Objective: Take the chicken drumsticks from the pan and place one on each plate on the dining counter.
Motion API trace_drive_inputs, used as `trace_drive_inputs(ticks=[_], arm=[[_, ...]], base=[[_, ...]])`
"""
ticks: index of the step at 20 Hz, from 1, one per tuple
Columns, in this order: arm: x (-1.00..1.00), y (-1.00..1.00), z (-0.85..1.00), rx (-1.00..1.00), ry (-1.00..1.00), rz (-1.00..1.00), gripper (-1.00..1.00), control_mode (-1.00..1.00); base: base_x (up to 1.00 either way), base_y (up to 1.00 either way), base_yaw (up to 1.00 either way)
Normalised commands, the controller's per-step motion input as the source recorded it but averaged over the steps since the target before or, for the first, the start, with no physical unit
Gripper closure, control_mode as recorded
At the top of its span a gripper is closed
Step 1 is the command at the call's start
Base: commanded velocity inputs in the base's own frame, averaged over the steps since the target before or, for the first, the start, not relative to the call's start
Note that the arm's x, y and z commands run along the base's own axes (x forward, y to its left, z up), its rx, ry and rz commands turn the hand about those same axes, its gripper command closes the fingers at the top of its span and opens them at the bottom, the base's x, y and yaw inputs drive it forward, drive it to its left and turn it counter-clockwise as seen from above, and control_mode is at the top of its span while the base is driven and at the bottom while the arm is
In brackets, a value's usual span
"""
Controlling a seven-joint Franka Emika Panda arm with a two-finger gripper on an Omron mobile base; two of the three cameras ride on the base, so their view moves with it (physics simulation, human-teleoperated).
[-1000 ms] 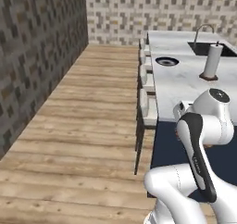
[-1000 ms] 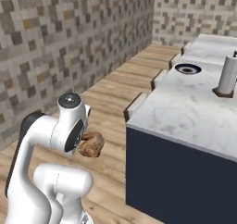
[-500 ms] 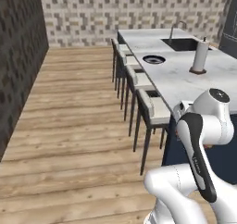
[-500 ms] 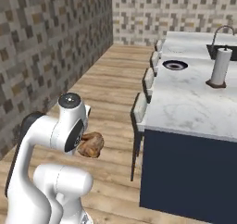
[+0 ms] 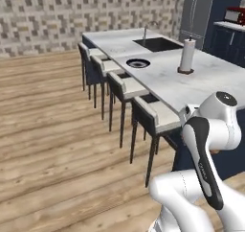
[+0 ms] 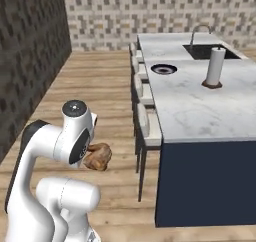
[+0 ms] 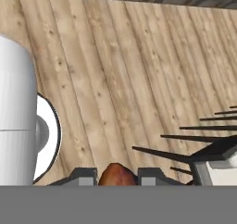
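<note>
**Drumstick carried high beside the arm**

Drumstick [image 6: 97, 156] is pinched in the end effector [image 7: 117, 177], whose jaws are closed tight on it, high over the wooden floor [image 7: 115, 70], well apart from the counter [image 6: 200, 106]. It seems light, a little soft and greasy, so a grip across the thick middle is safest. It is lumpy, glossy, orange-brown.

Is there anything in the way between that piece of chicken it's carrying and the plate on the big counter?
The gripper is shut on the drumstick, high beside the counter's dark end. The row of stools lines the near side. On top, only a paper towel roll stands right of the dark plate, not across it.
</note>
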Motion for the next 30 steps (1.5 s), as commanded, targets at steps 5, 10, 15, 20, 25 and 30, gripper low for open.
trace_drive_inputs(ticks=[5,10,15,20,25,30], arm=[[0.0,0.0,0.0,0.0,0.0,0.0,1.0,1.0],[0.0,0.0,0.0,0.0,0.0,0.0,1.0,1.0],[0.0,0.0,0.0,0.0,0.0,0.0,1.0,1.0],[0.0,0.0,0.0,0.0,0.0,0.0,1.0,1.0],[0.0,0.0,0.0,0.0,0.0,0.0,1.0,1.0],[0.0,0.0,0.0,0.0,0.0,0.0,1.0,1.0]], base=[[0.57,0.78,-0.45],[0.56,0.81,-0.41],[0.56,0.81,-0.41],[0.55,0.81,-0.41],[0.55,0.81,-0.41],[0.55,0.8,-0.42]])
